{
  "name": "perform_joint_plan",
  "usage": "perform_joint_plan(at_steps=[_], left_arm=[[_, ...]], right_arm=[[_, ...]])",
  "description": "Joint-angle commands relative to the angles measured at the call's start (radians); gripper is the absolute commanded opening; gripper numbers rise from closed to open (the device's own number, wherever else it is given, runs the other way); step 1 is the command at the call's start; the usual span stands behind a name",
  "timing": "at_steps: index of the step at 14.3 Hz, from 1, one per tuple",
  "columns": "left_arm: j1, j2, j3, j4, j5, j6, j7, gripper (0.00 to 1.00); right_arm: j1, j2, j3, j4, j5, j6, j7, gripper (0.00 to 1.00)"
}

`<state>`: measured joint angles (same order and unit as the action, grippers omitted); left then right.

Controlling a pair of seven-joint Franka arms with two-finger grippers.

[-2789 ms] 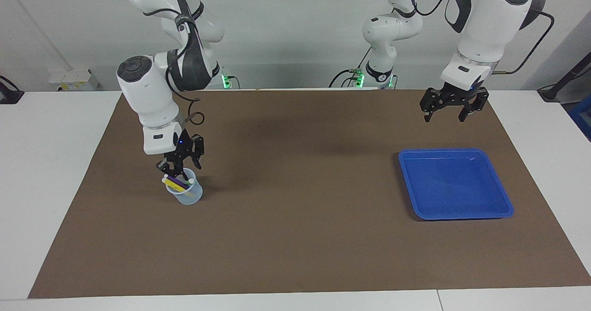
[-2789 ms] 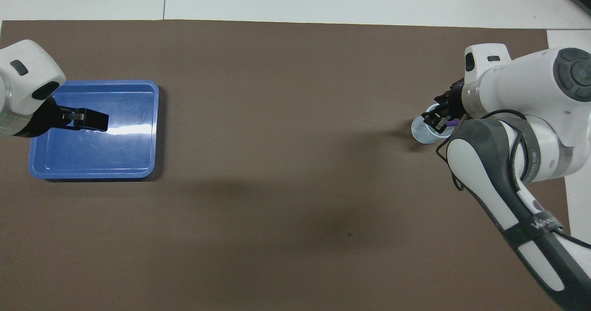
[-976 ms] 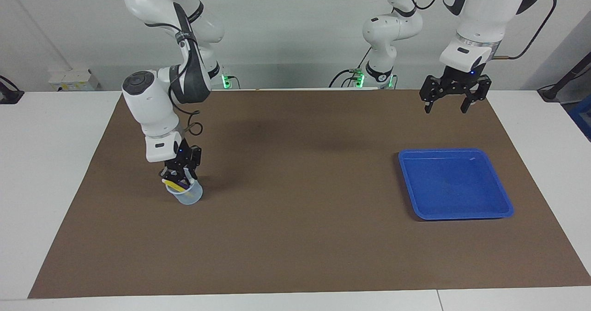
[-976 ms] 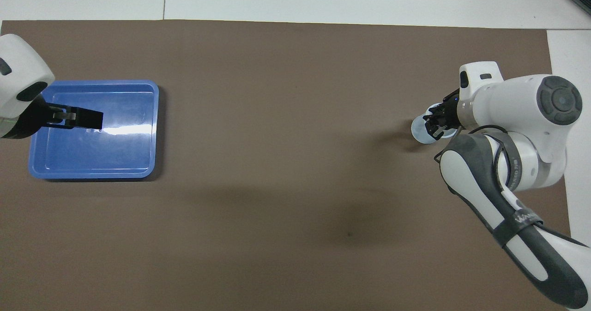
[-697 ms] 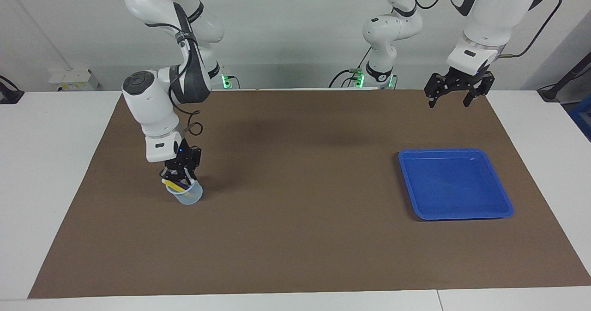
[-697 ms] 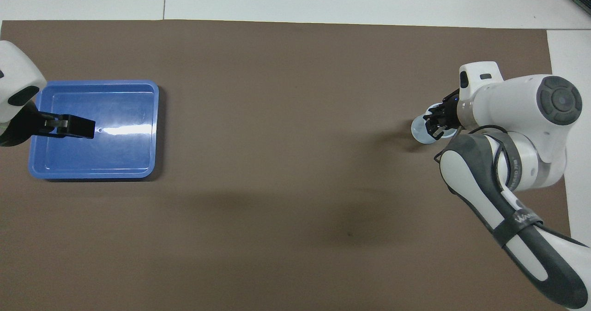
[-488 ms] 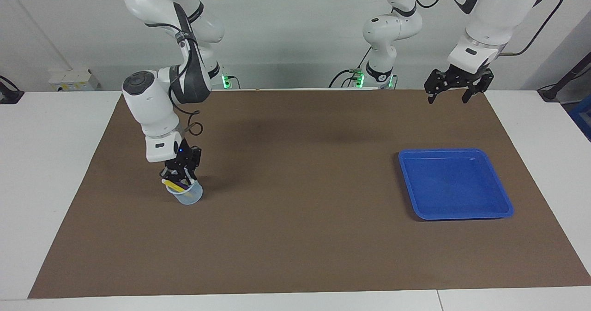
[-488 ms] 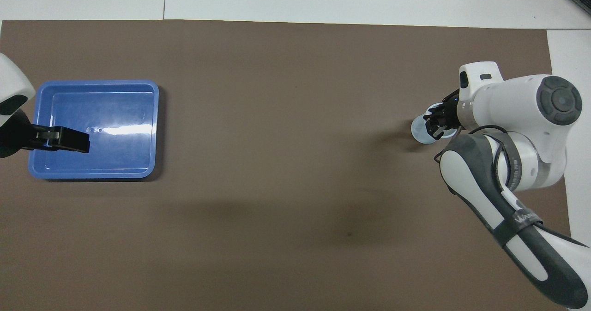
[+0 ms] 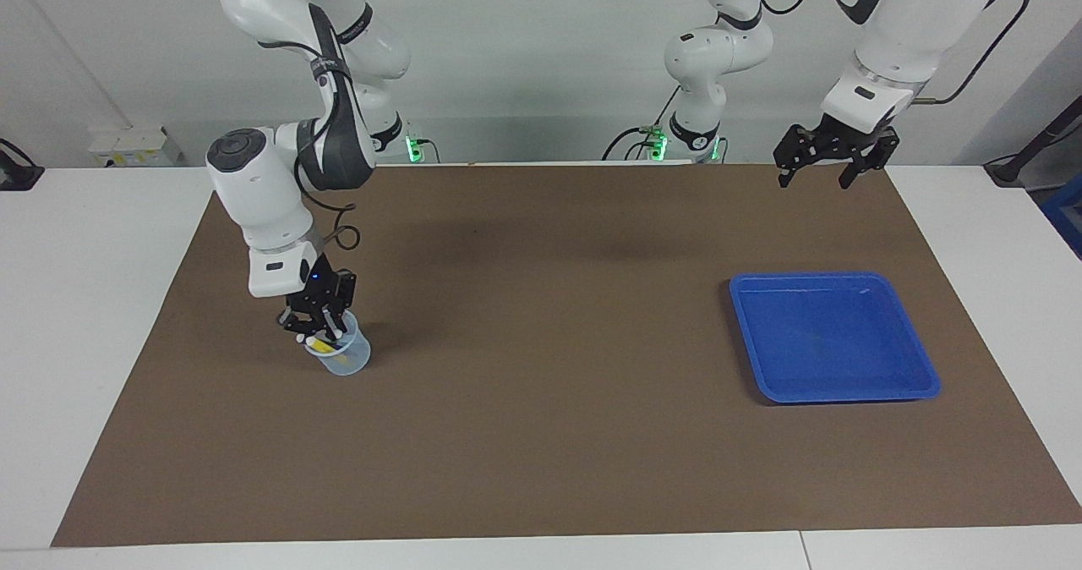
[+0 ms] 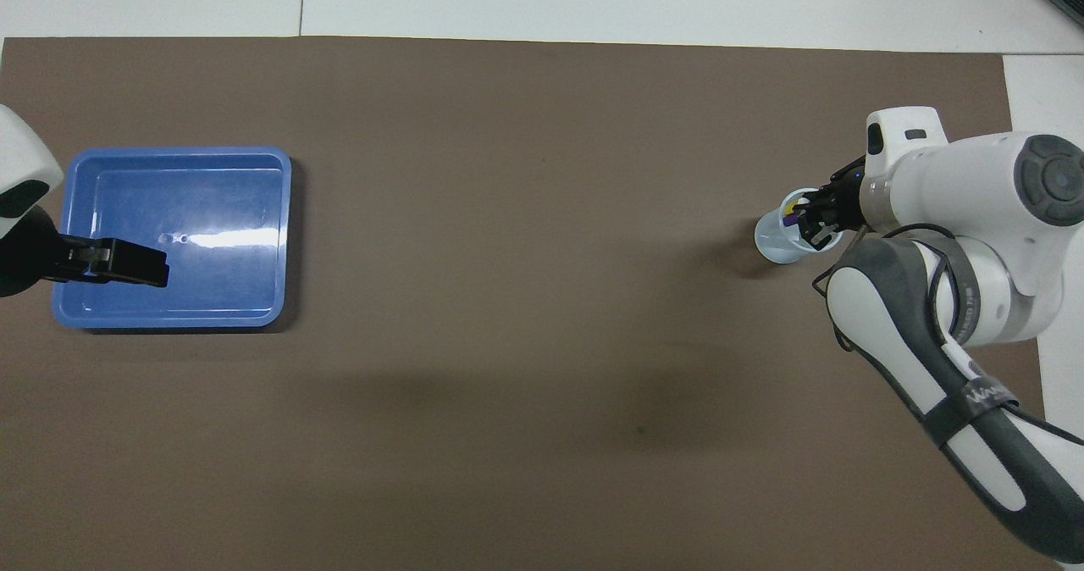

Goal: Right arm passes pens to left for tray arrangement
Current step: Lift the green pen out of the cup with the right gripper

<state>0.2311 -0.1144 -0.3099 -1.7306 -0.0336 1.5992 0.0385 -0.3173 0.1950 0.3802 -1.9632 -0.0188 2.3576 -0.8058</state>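
1. The right arm's black two-finger pincer (image 9: 314, 326) sits at the mouth of the small clear plastic cup (image 9: 342, 357), among the slim marker pens (image 9: 325, 346) standing in it; whether its fingers clamp a pen, I cannot tell.
2. The cup stands on the brown mat-covered surface (image 9: 541, 401) toward the right arm's end.
3. The left arm's black pincer (image 9: 830, 162) hangs spread wide, high over the mat.
4. The shallow bright blue plastic tray (image 9: 833, 337) lies toward the left arm's end.

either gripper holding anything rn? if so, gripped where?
Left gripper: nothing, open in the air above the tray. Right gripper: down at the pens in the cup; whether it has gripped one cannot be told.
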Motion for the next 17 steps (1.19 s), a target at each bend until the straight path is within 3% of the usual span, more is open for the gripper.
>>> perform_joint_plan(at_steps=[1, 10, 17], left_arm=[[0.008, -0.037, 0.002, -0.038, -0.017, -0.002, 0.024, 1.00], [0.016, -0.034, 0.002, -0.033, -0.026, 0.039, 0.035, 0.97], [0.033, -0.030, 0.005, -0.029, -0.097, 0.039, 0.020, 0.95]], right_arm=[[-0.009, -0.008, 0.011, 0.079, -0.003, -0.084, 0.069, 0.00], [0.009, -0.054, 0.014, 0.282, -0.013, -0.257, 0.212, 0.00], [0.029, -0.094, 0.064, 0.368, 0.008, -0.311, 0.566, 0.00]])
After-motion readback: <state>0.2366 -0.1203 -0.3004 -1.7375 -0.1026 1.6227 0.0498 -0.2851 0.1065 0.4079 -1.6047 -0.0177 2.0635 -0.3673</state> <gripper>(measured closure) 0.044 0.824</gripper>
